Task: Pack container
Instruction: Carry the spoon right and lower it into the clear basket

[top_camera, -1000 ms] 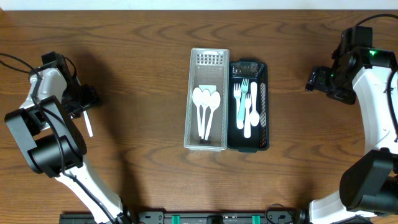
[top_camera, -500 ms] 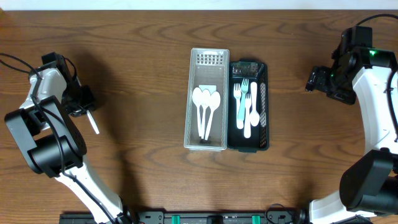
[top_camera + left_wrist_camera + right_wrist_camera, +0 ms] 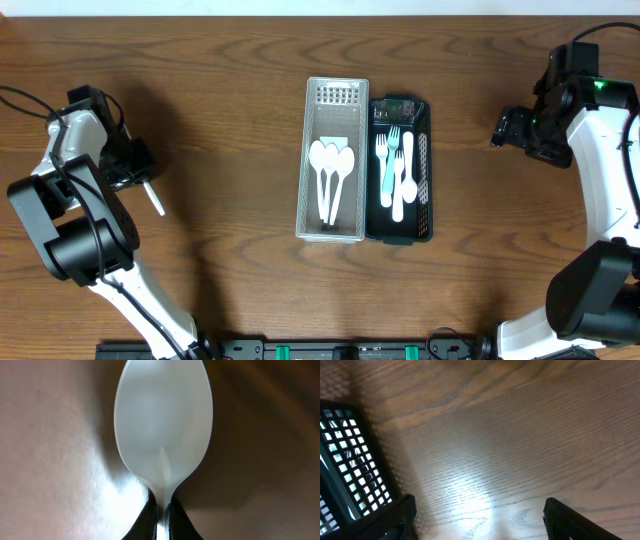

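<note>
Up close, the left claw (image 3: 161, 510) pinches a white spoon (image 3: 162, 425), handle hidden; the right claw (image 3: 480, 517) gapes open.

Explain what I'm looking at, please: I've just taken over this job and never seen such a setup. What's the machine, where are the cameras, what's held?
Two robot arms work at a wooden table. The overhead picture looks straight down; the other two come from a camera on each wrist. In the middle stand a clear tray holding three white spoons and, beside it, a black basket with forks. The left gripper is shut on a white spoon, whose bowl fills its wrist view. The right gripper is open and empty.
</note>
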`<state>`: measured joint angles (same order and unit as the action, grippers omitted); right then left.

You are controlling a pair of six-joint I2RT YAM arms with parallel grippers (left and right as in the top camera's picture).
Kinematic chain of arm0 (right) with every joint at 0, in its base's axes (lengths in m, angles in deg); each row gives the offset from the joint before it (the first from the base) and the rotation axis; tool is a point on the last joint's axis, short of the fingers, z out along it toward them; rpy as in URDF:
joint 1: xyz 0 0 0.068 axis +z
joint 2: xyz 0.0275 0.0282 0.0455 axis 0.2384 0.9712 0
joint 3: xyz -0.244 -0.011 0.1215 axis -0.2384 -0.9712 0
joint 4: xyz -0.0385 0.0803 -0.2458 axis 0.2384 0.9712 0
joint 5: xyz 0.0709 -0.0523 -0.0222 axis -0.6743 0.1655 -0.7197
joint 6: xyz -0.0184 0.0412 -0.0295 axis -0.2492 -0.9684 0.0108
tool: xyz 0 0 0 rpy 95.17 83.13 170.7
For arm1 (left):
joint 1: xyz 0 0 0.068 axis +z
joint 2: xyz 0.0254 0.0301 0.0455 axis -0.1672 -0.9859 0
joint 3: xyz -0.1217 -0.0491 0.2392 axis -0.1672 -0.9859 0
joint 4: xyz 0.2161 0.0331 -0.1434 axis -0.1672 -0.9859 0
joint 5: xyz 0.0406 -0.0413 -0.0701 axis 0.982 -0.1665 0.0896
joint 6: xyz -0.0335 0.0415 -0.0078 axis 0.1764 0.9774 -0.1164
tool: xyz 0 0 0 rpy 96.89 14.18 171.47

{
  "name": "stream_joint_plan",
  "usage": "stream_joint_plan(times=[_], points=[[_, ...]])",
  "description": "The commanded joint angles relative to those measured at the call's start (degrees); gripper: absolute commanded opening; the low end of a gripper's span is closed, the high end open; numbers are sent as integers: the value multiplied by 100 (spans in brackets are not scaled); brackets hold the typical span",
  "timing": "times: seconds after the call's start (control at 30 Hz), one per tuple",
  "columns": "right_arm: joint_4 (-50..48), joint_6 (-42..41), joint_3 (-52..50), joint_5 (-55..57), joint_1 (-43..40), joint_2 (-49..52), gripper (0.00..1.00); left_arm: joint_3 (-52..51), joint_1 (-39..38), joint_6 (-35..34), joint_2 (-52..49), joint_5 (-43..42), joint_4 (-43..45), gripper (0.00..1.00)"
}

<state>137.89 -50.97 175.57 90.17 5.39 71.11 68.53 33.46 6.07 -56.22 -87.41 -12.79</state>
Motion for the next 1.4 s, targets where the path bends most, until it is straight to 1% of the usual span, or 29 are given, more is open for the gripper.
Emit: stream_joint_plan(times=[0.0, 0.07, 0.2, 0.27, 0.37, 0.47, 0.6, 0.73, 0.83, 0.9, 1.03, 1.17, 1.2, 1.27, 1.37], points=[[-4, 87, 4, 0, -20, 4, 85, -120, -186, -116, 531, 24, -262, 6], [-4, 85, 4, 0, -20, 7, 85, -120, -389, -157, 892, 24, -428, 6], [-9, 85, 4, 0, -20, 4, 85, -120, -1141, -221, 1808, 22, -763, 6], [-9, 85, 4, 0, -20, 4, 85, -118, -1681, -240, 2299, 24, -898, 6], [-9, 85, 4, 0, -20, 4, 85, -118, -2671, -638, 3001, 24, -988, 6], [-7, 85, 4, 0, -20, 4, 85, -118, -3694, -940, 3471, 26, -925, 6], [-4, 85, 4, -2, -20, 4, 85, -118, -4953, -1281, 3622, 26, -671, 6], [2, 85, 4, -2, -20, 4, 85, -120, -5801, -1276, 3294, 68, -363, 6], [7, 85, 4, -4, -20, 4, 85, -120, -6120, -1276, 2809, 68, -199, 6], [7, 85, 4, -4, -20, 7, 85, -120, -6203, -1276, 2433, 66, -129, 6], [11, 85, 4, -4, -20, 7, 85, -120, -6194, -1276, 1674, 66, -52, 6], [15, 85, 4, -2, -20, 4, 85, -120, -6122, -1226, 1263, 68, 13, 7], [15, 85, 4, -2, -20, 4, 85, -120, -6107, -1204, 1231, 68, 26, 12], [15, 85, 4, -2, -20, 4, 85, -114, -6059, -1161, 1224, 70, 57, 30], [11, 85, 4, -2, -20, 4, 85, -33, -5971, -984, 1318, 68, 39, 31]])
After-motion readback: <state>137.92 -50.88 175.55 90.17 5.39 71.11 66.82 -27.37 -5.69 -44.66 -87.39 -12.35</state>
